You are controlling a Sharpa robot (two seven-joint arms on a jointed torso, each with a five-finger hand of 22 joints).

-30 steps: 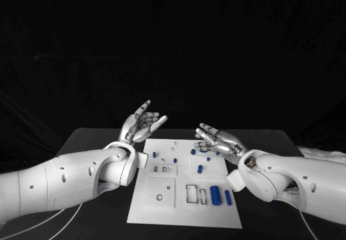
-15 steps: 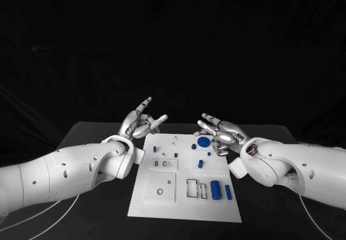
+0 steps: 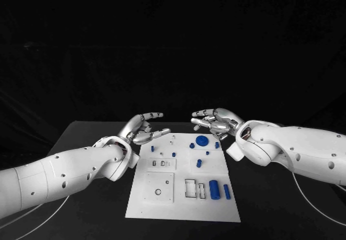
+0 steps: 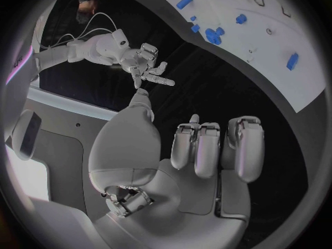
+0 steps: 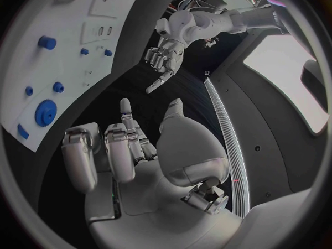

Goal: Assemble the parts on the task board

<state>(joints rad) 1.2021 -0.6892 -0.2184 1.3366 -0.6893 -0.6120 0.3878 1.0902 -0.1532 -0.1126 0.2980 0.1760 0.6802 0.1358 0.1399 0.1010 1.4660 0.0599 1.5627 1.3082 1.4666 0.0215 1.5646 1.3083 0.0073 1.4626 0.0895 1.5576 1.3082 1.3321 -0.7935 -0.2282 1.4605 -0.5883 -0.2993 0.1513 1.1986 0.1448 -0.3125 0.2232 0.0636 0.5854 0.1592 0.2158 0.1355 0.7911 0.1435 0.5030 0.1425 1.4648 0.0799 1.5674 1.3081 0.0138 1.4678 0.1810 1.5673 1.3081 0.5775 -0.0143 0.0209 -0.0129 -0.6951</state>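
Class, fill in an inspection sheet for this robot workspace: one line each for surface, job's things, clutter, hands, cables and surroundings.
Surface: black table, with a white task board lying in its middle.
Job's things: blue parts on the board, among them a round disc at the far end and two long cylinders lying side by side near the front; several empty cut-outs.
Clutter: nothing seen.
Hands: left hand and right hand both raised over the board's far end, fingers apart, holding nothing.
Cables: thin white cables trail across the table beneath both arms.
Surroundings: black backdrop behind the table.
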